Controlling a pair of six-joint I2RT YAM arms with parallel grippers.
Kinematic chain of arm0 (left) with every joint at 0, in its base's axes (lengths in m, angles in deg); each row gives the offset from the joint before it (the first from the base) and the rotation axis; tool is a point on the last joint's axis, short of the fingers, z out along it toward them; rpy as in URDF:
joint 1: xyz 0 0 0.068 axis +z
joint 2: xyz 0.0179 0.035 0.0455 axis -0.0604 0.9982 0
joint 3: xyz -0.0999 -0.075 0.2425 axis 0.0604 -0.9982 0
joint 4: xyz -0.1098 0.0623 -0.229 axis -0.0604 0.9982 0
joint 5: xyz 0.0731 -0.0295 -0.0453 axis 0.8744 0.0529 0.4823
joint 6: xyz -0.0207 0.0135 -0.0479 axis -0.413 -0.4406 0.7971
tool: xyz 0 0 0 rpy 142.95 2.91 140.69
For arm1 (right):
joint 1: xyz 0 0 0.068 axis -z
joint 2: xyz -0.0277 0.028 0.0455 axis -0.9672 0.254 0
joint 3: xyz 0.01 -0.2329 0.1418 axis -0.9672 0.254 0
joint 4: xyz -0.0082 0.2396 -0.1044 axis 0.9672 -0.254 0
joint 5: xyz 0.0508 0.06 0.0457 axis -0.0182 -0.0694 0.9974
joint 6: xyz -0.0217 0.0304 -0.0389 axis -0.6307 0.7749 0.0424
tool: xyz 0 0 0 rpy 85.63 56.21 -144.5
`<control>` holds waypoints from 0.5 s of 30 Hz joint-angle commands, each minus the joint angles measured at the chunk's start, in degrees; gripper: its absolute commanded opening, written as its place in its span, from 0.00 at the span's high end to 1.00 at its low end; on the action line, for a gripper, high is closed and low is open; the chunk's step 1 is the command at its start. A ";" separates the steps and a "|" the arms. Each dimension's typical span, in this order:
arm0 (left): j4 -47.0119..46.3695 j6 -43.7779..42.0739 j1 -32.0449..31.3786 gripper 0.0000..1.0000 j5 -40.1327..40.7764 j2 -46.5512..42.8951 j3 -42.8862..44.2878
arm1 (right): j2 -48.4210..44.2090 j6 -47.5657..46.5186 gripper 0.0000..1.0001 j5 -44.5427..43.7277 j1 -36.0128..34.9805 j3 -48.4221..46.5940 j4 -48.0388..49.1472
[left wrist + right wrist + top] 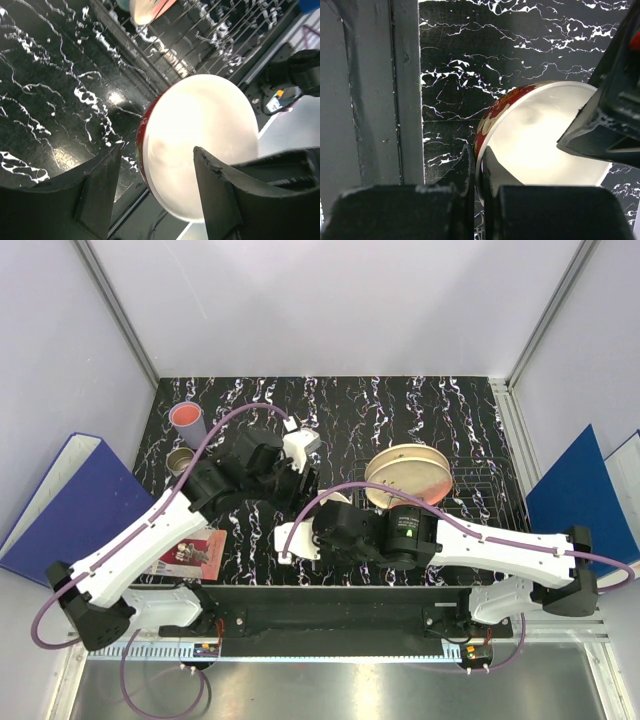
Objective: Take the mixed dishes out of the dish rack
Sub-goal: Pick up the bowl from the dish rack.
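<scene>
Marbled table (400, 410) below: right gripper (479, 165) pinches the bowl (540, 140) rim; left gripper (157, 150), spread, seemingly straddles it. Close squarely before releasing.

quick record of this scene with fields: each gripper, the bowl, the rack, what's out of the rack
right gripper: shut on the rim of the red bowl
left gripper: open, bowl between its fingers, contact unclear
red bowl: cream inside, held above the tabletop
dish rack: holds plates standing on edge
out of rack: tumbler, small cup, red card
</scene>
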 commanded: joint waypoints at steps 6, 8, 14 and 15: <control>-0.50 -1.23 -0.25 0.78 2.01 3.22 0.16 | -1.18 -2.57 1.00 0.27 0.37 -3.25 4.81; -0.42 -1.32 -0.25 0.90 2.18 3.66 0.16 | -1.53 -2.57 1.00 0.09 0.37 -3.07 4.72; -0.15 -1.06 -0.25 1.00 1.65 3.84 0.16 | -2.50 -2.22 1.00 -1.13 0.37 -2.37 5.16; -0.24 -1.05 -0.25 1.00 2.44 3.75 0.25 | -2.67 -2.05 1.00 -2.70 0.37 -2.19 5.51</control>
